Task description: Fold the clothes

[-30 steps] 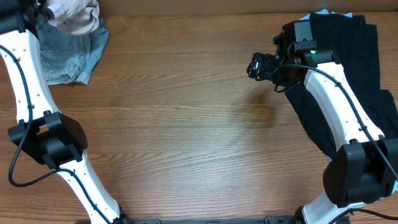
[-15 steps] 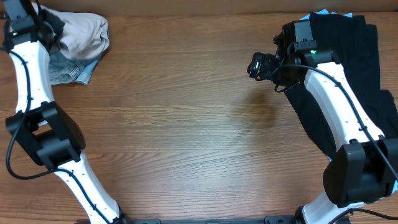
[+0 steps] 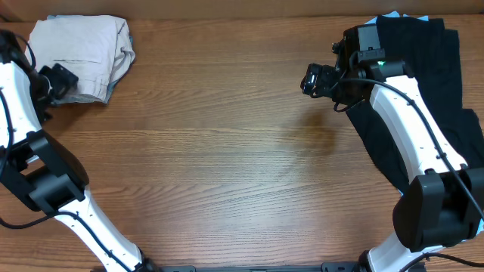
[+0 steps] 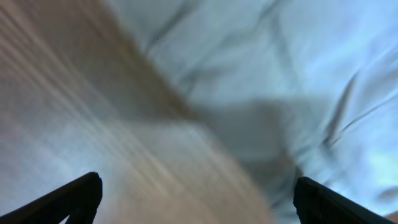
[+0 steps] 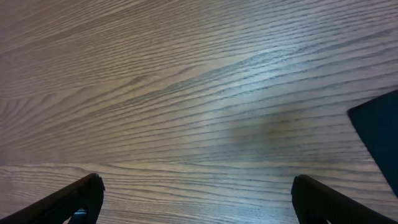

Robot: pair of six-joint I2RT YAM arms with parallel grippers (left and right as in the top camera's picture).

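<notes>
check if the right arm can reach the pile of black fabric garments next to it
Probably yes: the pile of black fabric garments lies right beside the right arm, uncovered, and its open fingers hold nothing.

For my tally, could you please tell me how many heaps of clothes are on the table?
2: beige shorts at the far-left corner, black pile along the right edge. More garments may lie hidden underneath.
</notes>
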